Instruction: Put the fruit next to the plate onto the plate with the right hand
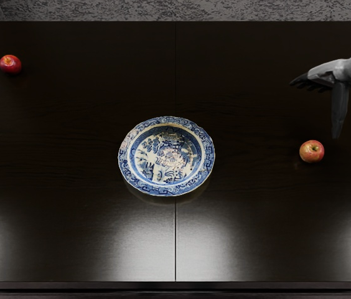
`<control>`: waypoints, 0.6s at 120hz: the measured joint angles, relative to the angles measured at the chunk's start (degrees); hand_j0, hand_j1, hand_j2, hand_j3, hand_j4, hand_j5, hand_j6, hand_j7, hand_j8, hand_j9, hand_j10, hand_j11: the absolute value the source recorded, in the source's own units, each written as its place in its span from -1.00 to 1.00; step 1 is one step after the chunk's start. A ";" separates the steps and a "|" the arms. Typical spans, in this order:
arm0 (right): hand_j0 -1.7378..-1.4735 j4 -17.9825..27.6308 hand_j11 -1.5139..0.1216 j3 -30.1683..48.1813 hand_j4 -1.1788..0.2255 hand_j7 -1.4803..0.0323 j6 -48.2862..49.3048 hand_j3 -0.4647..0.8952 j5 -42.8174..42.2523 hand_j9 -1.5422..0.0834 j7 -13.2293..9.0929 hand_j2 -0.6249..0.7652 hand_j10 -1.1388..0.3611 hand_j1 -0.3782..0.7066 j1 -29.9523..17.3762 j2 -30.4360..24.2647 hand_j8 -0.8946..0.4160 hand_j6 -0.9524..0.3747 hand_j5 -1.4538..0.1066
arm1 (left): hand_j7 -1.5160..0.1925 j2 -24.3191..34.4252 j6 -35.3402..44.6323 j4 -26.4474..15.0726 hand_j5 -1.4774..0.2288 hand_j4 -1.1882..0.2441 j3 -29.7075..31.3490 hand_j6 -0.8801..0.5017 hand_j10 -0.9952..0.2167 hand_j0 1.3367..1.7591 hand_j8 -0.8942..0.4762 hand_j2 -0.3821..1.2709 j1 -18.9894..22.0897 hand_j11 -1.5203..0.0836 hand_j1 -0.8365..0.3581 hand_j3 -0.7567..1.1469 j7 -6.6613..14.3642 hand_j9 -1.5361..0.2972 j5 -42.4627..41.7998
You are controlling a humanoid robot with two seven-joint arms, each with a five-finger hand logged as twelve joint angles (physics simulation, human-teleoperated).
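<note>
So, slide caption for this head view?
Open right hand hovers near the red-yellow apple, right of the blue-and-white patterned plate; small red apple far left.

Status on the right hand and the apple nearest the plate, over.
Right hand open, empty, just up-picture of the apple. Apple lies right of the plate, not on it. Nothing between them; second apple far left.

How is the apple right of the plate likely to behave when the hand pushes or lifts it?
The apple is round, so a push would probably roll it. Its smooth skin may slip in the right hand. It looks solid, so probably stiff.
</note>
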 joint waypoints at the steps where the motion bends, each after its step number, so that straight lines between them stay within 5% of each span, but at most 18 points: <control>1: -0.40 0.13 0.85 0.11 0.67 0.96 0.00 -0.32 0.04 0.90 -0.01 -0.10 0.51 -0.95 -0.03 -0.01 0.36 0.43 0.86 | 0.76 0.00 0.00 0.00 0.72 0.65 0.00 0.26 0.63 0.52 0.29 -0.54 0.00 0.88 0.97 -0.21 0.00 0.66 0.00; 46: -0.40 16.76 0.85 1.19 0.67 0.96 -6.34 -0.32 -5.08 0.90 -0.18 -0.10 0.51 -0.95 -3.87 -5.64 0.36 0.43 0.86 | 0.76 0.00 0.00 0.00 0.72 0.65 0.00 0.26 0.63 0.52 0.29 -0.54 0.00 0.88 0.97 -0.21 0.00 0.66 0.00; 72: -0.40 20.02 0.85 0.73 0.67 0.96 -17.19 -0.32 -11.10 0.90 -0.18 -0.10 0.51 -0.95 -9.36 -6.88 0.36 0.42 0.86 | 0.76 0.00 0.00 0.00 0.72 0.65 0.00 0.26 0.63 0.52 0.29 -0.54 0.00 0.88 0.97 -0.21 0.00 0.66 0.00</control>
